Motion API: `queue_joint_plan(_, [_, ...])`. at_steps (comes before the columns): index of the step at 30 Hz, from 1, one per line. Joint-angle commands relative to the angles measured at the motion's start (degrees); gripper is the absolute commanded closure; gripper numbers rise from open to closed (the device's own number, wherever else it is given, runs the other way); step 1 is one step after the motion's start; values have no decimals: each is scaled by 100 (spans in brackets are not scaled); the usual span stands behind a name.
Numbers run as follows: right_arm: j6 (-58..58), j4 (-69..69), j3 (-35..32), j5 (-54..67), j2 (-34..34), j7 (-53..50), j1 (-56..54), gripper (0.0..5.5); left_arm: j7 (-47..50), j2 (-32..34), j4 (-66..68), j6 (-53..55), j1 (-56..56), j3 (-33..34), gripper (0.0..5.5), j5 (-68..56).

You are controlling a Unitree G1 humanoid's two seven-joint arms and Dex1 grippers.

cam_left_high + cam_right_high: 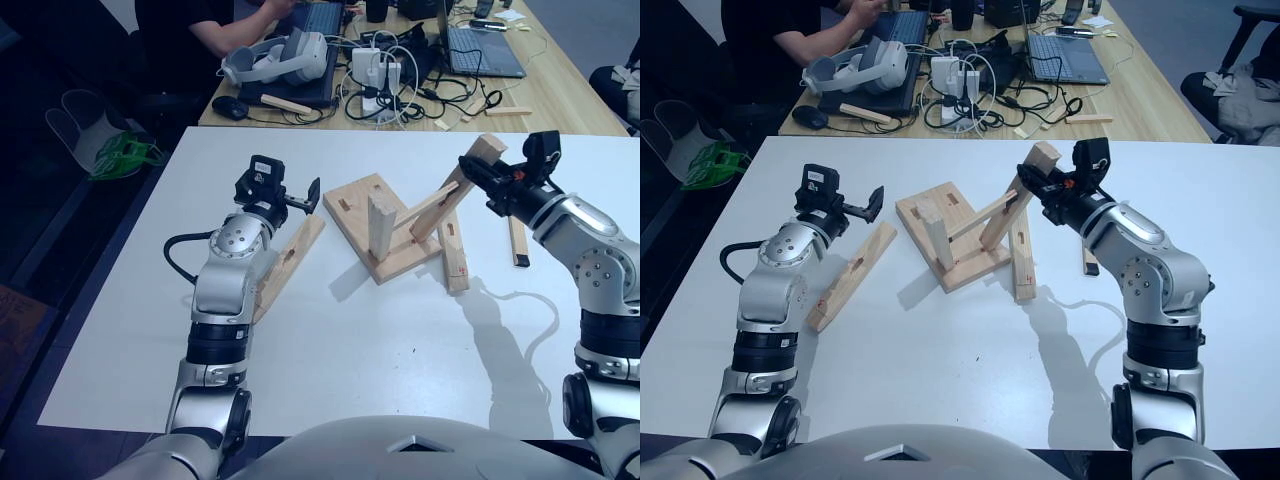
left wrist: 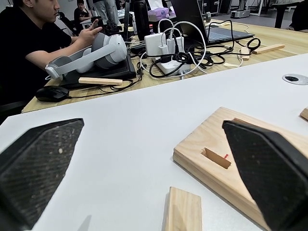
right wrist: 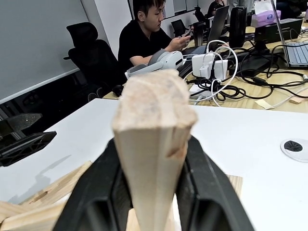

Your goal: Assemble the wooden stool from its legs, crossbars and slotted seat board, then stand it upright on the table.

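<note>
Your R pincer (image 1: 480, 170) is clamped on a tilted leg (image 3: 153, 139) over the seat board (image 1: 352, 203) mid-table. Push off-angle & it'll likely jam or shove the board. L pincer (image 1: 284, 195) hangs apart beside it, bracing nothing.

Nothing legible is showing anywhere. A small white sticker (image 1: 263, 171) is sitting on the black housing above the left gripper (image 1: 279, 191) and carrying dark print, too small to read. The pale wooden slotted seat board (image 2: 216, 130) is showing a short red pen mark (image 2: 224, 156) at the edge of one slot: a tick, not a character.
</note>
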Motion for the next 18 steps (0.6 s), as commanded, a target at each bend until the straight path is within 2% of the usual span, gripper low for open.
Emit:
queue_joint_plan(1, [403, 283, -61, 108, 186, 58, 387, 448, -16, 39, 27, 36, -110, -24, 10, 44])
queue_joint_plan(9, [-15, 72, -237, 45, 268, 287, 464, 448, 4, 28, -2, 54, -98, -18, 10, 44])
queue_joint_plan(14, [-40, -73, 450, -784, -327, 412, 150, 448, 8, 20, 6, 47, -98, -22, 10, 44])
queue_joint_plan(18, [103, -99, 746, -1042, -593, 469, -140, 448, 32, -4, 5, 41, -96, -20, 10, 44])
